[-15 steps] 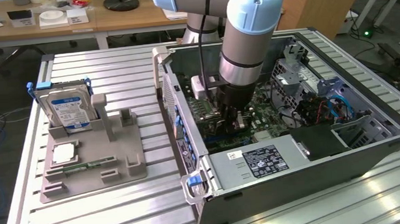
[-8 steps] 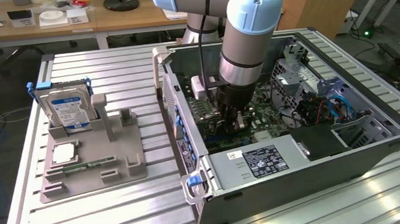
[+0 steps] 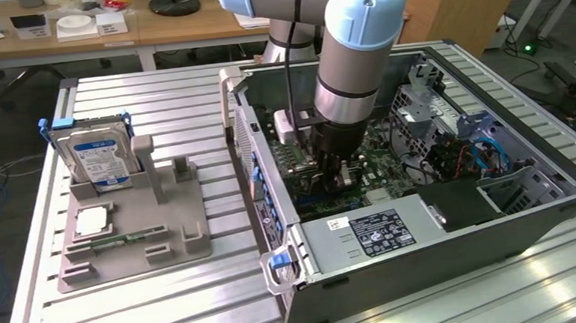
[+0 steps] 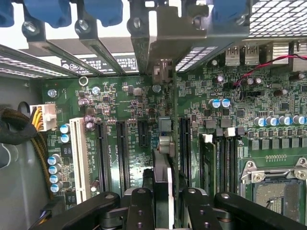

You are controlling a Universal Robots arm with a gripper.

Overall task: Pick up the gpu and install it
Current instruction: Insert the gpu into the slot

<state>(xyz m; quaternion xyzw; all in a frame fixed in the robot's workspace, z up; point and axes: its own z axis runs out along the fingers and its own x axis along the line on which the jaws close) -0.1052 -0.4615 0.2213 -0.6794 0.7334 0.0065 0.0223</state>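
My gripper [image 4: 164, 199] is shut on the gpu [image 4: 162, 167], a thin dark card seen edge-on between the black fingers [image 4: 141, 206]. Its silvery end bracket [image 4: 168, 38] reaches up to the case's rear slot openings. The card hangs over the green motherboard [image 4: 120, 110], in line with the black expansion slots [image 4: 120, 153]; whether it touches a slot I cannot tell. In the exterior view the arm reaches down into the open computer case [image 3: 531, 214], with the gripper [image 3: 331, 175] low over the board.
A white slot [image 4: 79, 153] and a yellow-wired connector [image 4: 45, 117] lie beside the black slots. On the exterior view's left, a grey fixture [image 3: 172, 236] holds a hard drive [image 3: 98, 158] and a memory stick [image 3: 122, 238]. The power supply [image 3: 373, 235] fills the case's near end.
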